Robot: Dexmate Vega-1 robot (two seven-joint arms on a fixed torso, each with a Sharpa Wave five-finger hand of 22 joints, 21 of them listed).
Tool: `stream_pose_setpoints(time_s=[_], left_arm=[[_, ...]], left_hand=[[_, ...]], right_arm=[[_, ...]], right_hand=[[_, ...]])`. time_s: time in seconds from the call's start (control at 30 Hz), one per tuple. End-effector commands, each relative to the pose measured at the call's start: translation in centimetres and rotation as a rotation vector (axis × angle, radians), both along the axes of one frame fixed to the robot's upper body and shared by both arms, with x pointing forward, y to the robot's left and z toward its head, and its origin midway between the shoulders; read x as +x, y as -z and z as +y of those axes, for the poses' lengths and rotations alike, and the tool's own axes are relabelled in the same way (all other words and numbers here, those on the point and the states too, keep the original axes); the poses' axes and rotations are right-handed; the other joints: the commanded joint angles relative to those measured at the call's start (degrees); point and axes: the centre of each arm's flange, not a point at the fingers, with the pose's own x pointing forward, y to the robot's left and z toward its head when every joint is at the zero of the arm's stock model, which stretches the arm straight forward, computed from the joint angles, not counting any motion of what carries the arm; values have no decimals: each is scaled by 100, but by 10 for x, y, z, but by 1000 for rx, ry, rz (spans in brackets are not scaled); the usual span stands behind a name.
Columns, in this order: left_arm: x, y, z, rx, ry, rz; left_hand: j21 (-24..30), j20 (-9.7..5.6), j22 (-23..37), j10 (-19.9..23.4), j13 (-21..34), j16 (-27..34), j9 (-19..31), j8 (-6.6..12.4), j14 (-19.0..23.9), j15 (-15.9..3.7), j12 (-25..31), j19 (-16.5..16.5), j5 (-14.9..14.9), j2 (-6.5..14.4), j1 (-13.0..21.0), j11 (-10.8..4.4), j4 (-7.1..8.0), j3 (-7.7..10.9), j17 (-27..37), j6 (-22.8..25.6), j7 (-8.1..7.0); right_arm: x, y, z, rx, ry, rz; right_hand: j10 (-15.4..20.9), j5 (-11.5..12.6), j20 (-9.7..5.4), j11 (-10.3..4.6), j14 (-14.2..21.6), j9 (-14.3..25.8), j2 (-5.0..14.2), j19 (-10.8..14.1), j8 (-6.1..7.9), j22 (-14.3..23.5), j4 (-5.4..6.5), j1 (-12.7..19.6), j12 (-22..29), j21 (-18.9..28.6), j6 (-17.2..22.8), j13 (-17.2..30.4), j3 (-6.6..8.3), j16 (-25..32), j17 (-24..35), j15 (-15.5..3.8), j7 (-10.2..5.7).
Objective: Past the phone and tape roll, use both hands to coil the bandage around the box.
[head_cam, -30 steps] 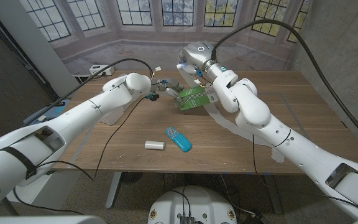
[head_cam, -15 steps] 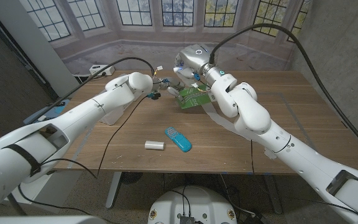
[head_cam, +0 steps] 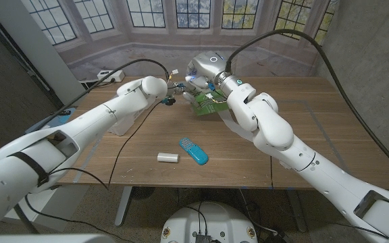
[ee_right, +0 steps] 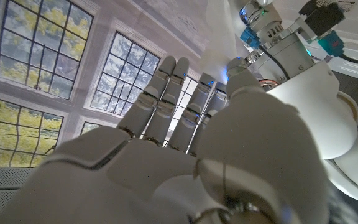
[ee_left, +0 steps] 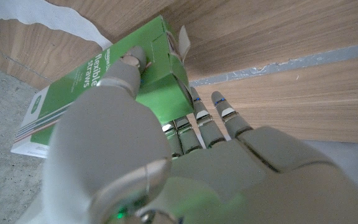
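Left hand (ee_left: 166, 168) gripping green box (ee_left: 104, 93), thumb on top. Right hand (ee_right: 185, 143) raised beside it, fingers straight, pinching white bandage (ee_right: 219, 37).

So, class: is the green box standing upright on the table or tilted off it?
Tilted. In the head view the green box sits at a slant, and in the left wrist view the left hand grips one end of it.
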Motion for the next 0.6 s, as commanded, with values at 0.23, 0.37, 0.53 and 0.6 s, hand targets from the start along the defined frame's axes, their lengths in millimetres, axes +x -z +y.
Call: stream_pose_setpoints(time_s=[0.23,0.37,0.53,0.6], left_arm=[[5,-24,-4,15,-4,-46],[5,-27,-8,18,1,-52],[4,-31,-12,22,4,-62],[3,-32,-12,22,5,-64]], left_hand=[[11,5,26,84,264,7,24,1284,36,18,51,32,-4,300,-232,-23,16,57,12,159,155],[11,7,26,83,261,6,22,1285,35,13,51,30,-7,297,-237,-20,19,57,10,161,164],[11,5,27,86,264,5,21,1287,36,17,56,29,-10,294,-237,-42,17,59,7,160,143],[11,6,27,84,263,6,24,1282,34,22,55,29,-11,299,-241,-23,21,59,8,140,157]], right_arm=[[-8,10,-1,24,-14,44],[-8,13,-2,31,-12,57],[-9,18,-2,47,-15,76],[-9,19,-2,50,-18,81]], right_hand=[[55,-10,-397,38,65,23,78,73,8,19,-14,18,12,-9,24,13,-16,12,26,-781,34],[61,-11,-397,35,73,24,82,75,11,19,-10,14,12,-9,37,12,-22,17,30,-775,38],[76,-11,-390,40,78,25,89,84,10,19,-14,26,16,-5,46,14,-25,18,34,-784,53],[76,-11,-388,41,81,25,88,83,9,19,-14,25,14,-6,46,13,-29,20,36,-781,48]])
